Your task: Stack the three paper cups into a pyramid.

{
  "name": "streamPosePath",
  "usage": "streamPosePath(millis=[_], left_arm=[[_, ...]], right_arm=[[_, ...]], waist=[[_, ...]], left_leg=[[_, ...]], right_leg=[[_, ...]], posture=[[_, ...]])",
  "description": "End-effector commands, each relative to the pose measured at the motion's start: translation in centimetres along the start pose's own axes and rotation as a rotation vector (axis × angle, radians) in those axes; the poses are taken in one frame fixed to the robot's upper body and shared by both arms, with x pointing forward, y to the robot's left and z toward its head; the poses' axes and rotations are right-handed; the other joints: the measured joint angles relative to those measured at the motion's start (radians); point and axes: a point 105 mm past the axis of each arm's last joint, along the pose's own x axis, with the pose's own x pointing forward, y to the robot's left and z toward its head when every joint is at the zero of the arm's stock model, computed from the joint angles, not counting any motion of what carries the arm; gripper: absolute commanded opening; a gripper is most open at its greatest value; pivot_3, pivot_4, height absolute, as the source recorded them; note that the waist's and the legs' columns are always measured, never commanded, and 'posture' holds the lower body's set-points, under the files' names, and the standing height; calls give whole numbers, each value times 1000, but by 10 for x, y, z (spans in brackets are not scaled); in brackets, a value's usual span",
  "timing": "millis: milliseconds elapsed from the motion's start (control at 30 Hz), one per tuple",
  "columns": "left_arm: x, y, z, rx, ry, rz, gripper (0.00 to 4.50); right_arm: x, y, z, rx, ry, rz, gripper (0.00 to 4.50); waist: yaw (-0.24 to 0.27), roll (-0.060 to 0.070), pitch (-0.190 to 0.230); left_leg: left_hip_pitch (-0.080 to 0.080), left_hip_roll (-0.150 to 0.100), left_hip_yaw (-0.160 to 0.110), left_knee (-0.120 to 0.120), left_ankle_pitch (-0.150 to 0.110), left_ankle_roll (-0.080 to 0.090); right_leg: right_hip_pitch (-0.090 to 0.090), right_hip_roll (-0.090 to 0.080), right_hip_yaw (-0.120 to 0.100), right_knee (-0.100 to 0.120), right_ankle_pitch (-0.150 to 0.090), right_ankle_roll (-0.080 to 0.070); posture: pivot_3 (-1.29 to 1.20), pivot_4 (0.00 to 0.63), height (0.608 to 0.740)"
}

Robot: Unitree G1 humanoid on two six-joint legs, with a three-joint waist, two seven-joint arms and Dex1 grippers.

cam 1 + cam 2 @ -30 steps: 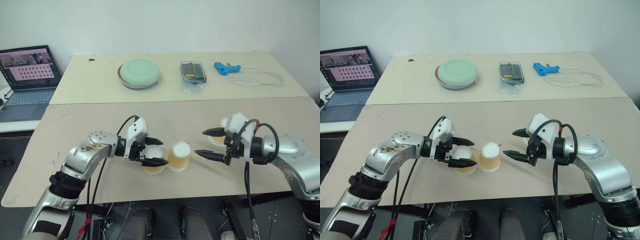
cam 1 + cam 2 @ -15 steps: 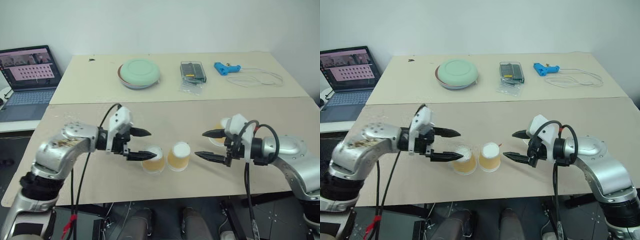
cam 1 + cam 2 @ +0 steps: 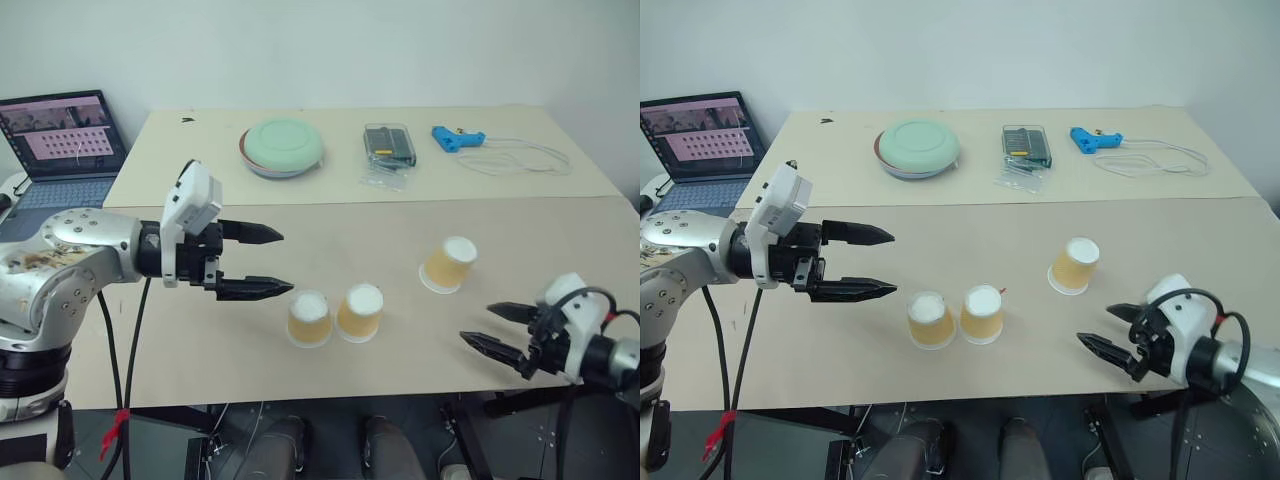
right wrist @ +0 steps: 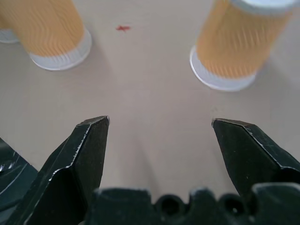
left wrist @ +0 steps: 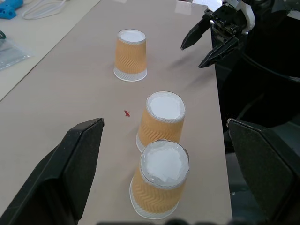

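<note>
Paper cups: two (image 3: 309, 319) (image 3: 360, 313) stand inverted, touching; third cup (image 3: 447, 265) upright-inverted, well apart, nearer right gripper (image 3: 500, 331), ahead of its spread, empty jaws; left gripper (image 3: 262, 262) likewise spread, empty.

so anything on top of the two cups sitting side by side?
No. The left cup and the right cup stand upside down with bare white bases up. The third cup stands apart. Their insides are hidden.
</note>
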Motion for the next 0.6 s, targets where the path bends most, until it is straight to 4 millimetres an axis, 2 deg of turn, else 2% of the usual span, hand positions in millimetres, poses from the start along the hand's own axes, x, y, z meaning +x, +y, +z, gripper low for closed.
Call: streamPosePath(millis=[33,133,200,300,367,600], left_arm=[[0,-3,8,39,-17,-4,4489],[1,-2,9,42,-16,-5,4489],[-1,0,9,42,-11,6,4489],[-3,1,9,40,-6,20,4489],[-4,-1,10,41,-6,20,4489],[-3,-4,7,36,1,29,4489]], right_arm=[[11,-30,7,8,-84,-178,4124],[29,-49,2,8,-86,-266,4124],[39,-57,5,37,-122,-296,4124],[54,-56,12,34,-151,-269,4124],[59,-57,15,26,-158,-268,4124],[75,-58,31,19,-208,-239,4124]], waist=[[-7,0,0],[-15,0,0],[-15,0,0],[-14,2,0],[-12,2,0],[-10,2,0]], left_leg=[[1,0,1,0,0,0],[5,1,3,0,0,-1],[5,2,2,0,0,-1],[2,1,3,-1,0,0],[1,1,2,-1,0,0],[1,1,2,-1,-1,-1]], right_leg=[[1,0,0,0,0,0],[4,-2,-1,0,0,0],[4,-2,-3,0,-1,0],[0,-2,-2,0,0,0],[-2,-1,-2,1,5,-9],[-2,0,-2,1,5,-8]], posture=[[0,150,738],[0,150,738],[0,150,738],[0,150,738],[0,150,738],[0,150,738]])
